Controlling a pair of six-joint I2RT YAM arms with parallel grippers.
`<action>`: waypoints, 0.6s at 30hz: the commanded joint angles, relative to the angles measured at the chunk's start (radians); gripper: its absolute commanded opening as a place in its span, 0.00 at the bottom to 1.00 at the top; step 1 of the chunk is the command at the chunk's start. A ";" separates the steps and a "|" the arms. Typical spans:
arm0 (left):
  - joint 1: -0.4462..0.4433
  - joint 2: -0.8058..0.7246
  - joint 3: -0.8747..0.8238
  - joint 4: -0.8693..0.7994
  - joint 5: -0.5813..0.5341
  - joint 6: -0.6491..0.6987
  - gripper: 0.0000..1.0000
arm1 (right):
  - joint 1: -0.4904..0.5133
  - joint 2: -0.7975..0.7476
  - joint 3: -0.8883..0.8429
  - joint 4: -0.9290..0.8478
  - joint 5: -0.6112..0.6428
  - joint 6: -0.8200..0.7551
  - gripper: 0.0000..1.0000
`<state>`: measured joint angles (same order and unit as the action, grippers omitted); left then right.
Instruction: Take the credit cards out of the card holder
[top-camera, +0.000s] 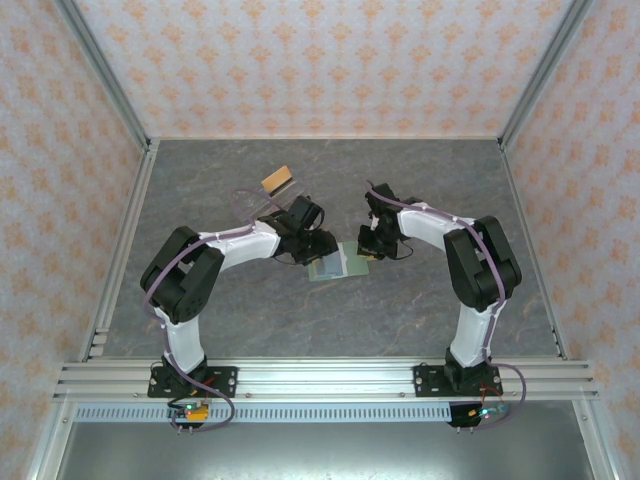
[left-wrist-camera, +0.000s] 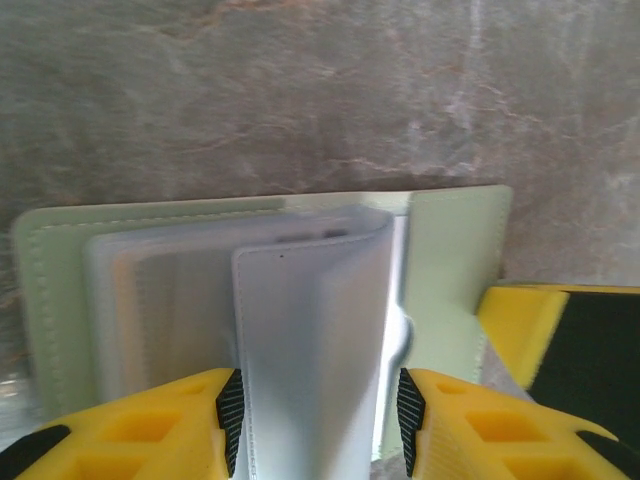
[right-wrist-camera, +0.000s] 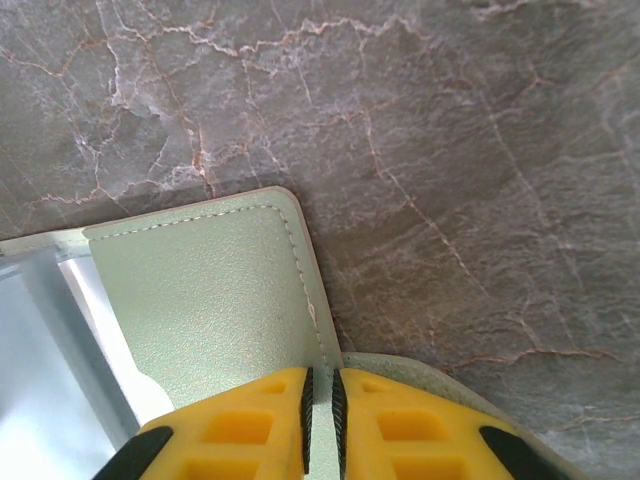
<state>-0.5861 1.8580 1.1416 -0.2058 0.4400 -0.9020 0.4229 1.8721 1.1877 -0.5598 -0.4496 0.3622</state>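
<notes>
The sage-green card holder (top-camera: 330, 265) lies open on the table between both arms. Its frosted clear sleeves fan out over the green cover (left-wrist-camera: 455, 260). One clear sleeve (left-wrist-camera: 310, 320) arches up, and my left gripper (left-wrist-camera: 317, 415) is part open across its width, pads at its edges. My right gripper (right-wrist-camera: 320, 420) is shut on the edge of the green cover (right-wrist-camera: 210, 300) and pins it at the holder's right side. One of its yellow fingers (left-wrist-camera: 515, 315) shows in the left wrist view. The credit cards cannot be made out through the frosted sleeves.
A clear plastic tray (top-camera: 262, 200) with a tan piece (top-camera: 278, 180) sits behind my left gripper (top-camera: 318, 250). Patterned walls enclose the dark marbled table (top-camera: 430, 170) on three sides. My right gripper (top-camera: 365, 245) is shut on the right edge of the holder.
</notes>
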 joint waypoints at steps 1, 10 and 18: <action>0.009 0.002 -0.020 0.076 0.063 -0.026 0.47 | 0.002 0.024 -0.004 0.000 0.037 -0.010 0.17; 0.008 0.005 -0.028 0.196 0.143 -0.047 0.49 | -0.007 -0.067 -0.026 0.030 0.055 0.018 0.20; -0.001 0.084 0.033 0.262 0.188 -0.070 0.51 | -0.026 -0.237 -0.091 0.067 0.121 0.065 0.33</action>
<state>-0.5865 1.8935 1.1339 0.0116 0.5968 -0.9596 0.3992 1.6978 1.1137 -0.5201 -0.3897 0.4046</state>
